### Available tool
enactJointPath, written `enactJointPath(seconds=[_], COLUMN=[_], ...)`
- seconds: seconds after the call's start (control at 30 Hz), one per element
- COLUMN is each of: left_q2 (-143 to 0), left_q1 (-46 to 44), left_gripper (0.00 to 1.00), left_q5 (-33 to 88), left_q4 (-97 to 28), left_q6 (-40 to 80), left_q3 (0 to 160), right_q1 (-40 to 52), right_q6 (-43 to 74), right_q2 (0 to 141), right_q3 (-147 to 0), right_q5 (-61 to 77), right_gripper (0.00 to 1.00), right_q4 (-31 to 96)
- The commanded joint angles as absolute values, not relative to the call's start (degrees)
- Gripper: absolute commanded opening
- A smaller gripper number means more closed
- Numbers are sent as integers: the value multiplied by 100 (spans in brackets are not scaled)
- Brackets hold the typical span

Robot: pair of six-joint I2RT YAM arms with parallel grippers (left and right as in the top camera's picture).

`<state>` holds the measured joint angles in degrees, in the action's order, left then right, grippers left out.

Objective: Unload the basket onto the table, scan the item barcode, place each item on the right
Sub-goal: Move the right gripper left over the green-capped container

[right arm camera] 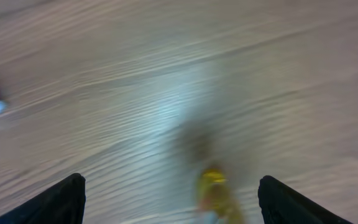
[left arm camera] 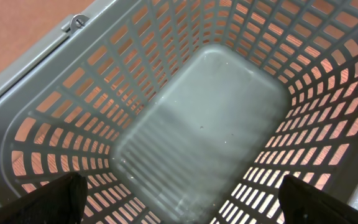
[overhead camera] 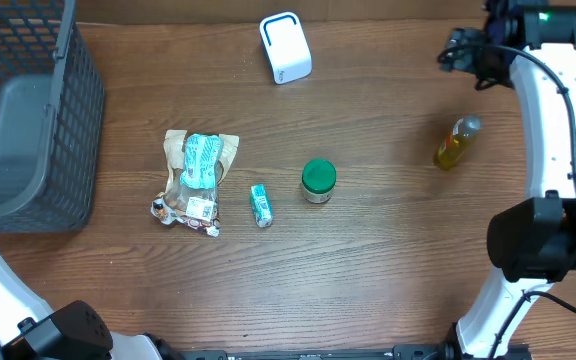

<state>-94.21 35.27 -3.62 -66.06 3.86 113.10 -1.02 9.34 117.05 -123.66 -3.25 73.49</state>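
Left gripper [left arm camera: 179,186] jaws spread over basket [left arm camera: 154,56]; right gripper [right arm camera: 171,186] jaws spread; bottle [overhead camera: 456,142] label unreadable.

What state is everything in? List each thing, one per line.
basket: upright, empty.
scanner: standing, untouched.
snack bag: lying flat, crumpled.
green packet: lying flat.
jar: upright, green lid on.
yellow bottle: standing upright, not held.
left gripper: open, over the basket.
right gripper: open, holding nothing.

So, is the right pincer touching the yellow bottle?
Apart. The overhead view shows a clear strip of bare table between the right pincer and the bottle.
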Motion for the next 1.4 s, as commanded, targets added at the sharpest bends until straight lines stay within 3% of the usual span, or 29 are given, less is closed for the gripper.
enactJointPath(seconds=[0.0,0.13,0.43,0.63,1.37], left_q2=[-9461,-9461,-9461,-9461,-9461], left_q1=[3522,3522,3522,3522,3522], left_gripper=[99,100,100,99,99], left_q5=[-314,-311,-311,-314,-311], left_q4=[-6602,-6602,-6602,-6604,-6604], left_q6=[276,276,276,276,276], left_q3=[11410,11410,11410,11410,11410], right_q1=[325,906,2093,2615,2827], right_q6=[854,867,899,897,895], right_q2=[11675,11675,11681,11681,11681], right_q3=[-12438,-12436,-12409,-12409,-12409], right_q5=[495,508,506,508,508], right_gripper=[85,86,100,100,100], right_q4=[7513,7865,8230,8221,8348])
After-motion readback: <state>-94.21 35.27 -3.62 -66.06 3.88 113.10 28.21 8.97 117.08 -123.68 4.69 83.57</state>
